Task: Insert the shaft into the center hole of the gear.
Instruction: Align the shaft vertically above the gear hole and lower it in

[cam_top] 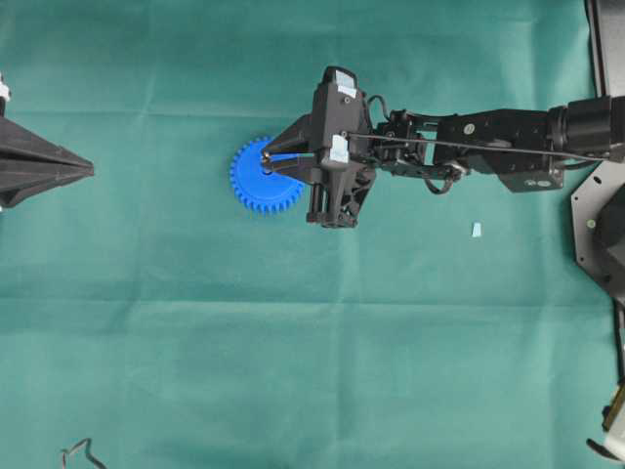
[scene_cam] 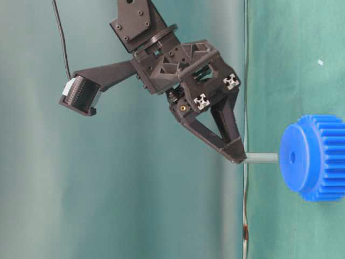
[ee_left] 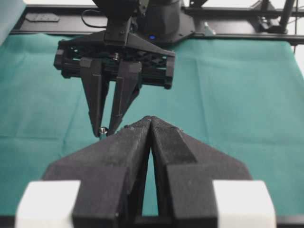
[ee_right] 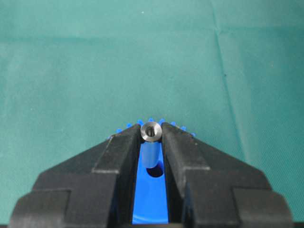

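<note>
The blue gear (cam_top: pixel 256 186) lies flat on the green cloth, and its face (ee_right: pixel 151 199) shows between the right fingers. My right gripper (cam_top: pixel 267 155) hangs over it, shut on the silvery shaft (scene_cam: pixel 262 157). The shaft (ee_right: pixel 151 131) stands upright, pinched at its top end. Its lower end hovers at the rim of the dark center hole (ee_right: pixel 156 171), close to the gear's face (scene_cam: pixel 295 157); it does not look entered. My left gripper (cam_top: pixel 86 169) rests at the far left, well apart from the gear. Its fingertips (ee_left: pixel 151 119) are shut on nothing, pointing toward the right gripper (ee_left: pixel 102 129).
A small pale-blue scrap (cam_top: pixel 477 230) lies on the cloth to the right of the gear. A loose cable end (cam_top: pixel 78 453) sits at the bottom left corner. The right arm's base and mount (cam_top: pixel 598 220) stand along the right edge.
</note>
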`<action>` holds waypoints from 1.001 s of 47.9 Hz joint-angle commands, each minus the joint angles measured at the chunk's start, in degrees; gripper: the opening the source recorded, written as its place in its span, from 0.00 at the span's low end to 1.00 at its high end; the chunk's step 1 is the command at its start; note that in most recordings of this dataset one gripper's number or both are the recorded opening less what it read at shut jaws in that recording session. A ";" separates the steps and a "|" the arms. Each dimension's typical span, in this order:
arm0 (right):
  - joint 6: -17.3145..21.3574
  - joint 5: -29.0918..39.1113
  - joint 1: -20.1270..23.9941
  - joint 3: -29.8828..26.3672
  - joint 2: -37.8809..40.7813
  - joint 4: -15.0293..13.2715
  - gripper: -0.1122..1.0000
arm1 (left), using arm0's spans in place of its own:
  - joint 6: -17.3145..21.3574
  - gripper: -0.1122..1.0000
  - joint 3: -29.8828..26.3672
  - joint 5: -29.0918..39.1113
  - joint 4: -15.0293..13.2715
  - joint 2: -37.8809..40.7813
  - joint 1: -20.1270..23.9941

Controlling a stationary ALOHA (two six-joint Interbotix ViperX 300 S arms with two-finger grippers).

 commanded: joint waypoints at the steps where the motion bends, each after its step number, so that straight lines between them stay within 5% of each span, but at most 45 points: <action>1: 0.18 -0.44 0.09 -0.70 -0.35 0.18 0.25 | 0.00 0.10 -1.32 -0.35 0.09 0.26 0.00; 48: -0.44 -2.72 -0.62 -1.41 0.53 -0.09 0.25 | 0.00 0.10 -1.32 -0.35 0.18 0.26 0.00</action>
